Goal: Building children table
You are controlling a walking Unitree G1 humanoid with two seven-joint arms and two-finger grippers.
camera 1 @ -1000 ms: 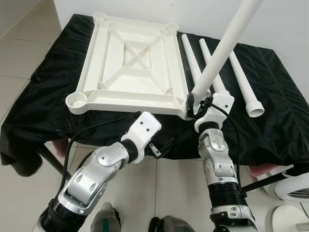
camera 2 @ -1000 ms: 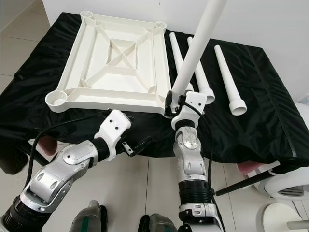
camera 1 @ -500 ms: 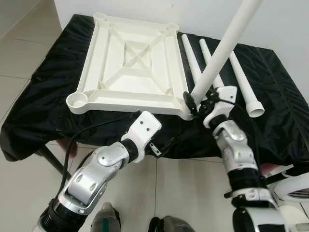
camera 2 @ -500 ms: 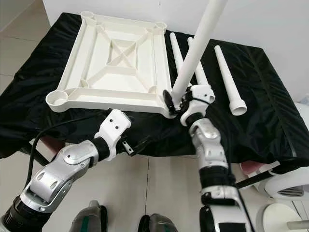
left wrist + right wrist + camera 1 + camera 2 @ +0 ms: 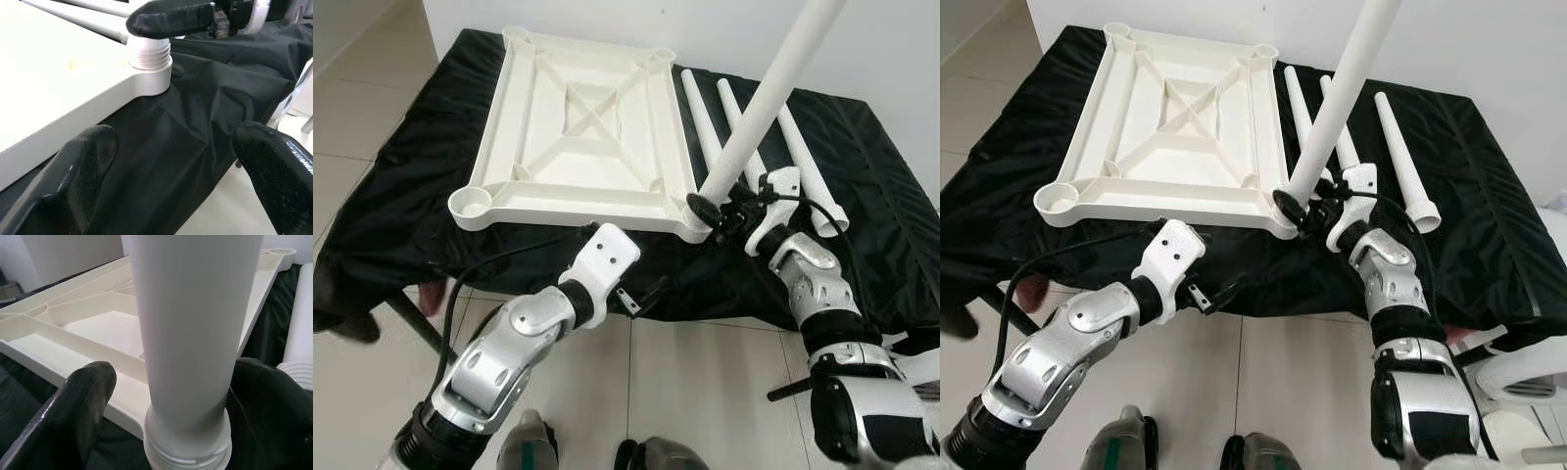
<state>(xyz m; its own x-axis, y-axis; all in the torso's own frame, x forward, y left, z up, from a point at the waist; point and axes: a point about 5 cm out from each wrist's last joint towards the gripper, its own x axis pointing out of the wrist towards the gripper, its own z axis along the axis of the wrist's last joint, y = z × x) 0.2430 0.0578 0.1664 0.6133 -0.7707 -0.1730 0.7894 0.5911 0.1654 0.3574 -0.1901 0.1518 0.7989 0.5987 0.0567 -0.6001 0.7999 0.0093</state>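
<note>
A white table top (image 5: 568,211) lies upside down on a black cloth. One white leg (image 5: 764,98) stands in its near right corner socket (image 5: 146,81) and leans up to the right. The threaded foot (image 5: 149,51) of this leg sits in that socket. My right gripper (image 5: 720,213) is shut on the leg just above the socket, with a finger on each side of the leg (image 5: 190,333). My left gripper (image 5: 641,297) hangs open below the table's front edge, nothing between its fingers (image 5: 88,161).
Three loose white legs (image 5: 1396,147) lie side by side on the black cloth (image 5: 862,235) right of the table top. A white wall stands behind. A white round object (image 5: 911,377) sits on the tiled floor at lower right.
My right forearm has swung from below the leg out to the right, the gripper staying at the leg's foot. The left arm has not moved.
</note>
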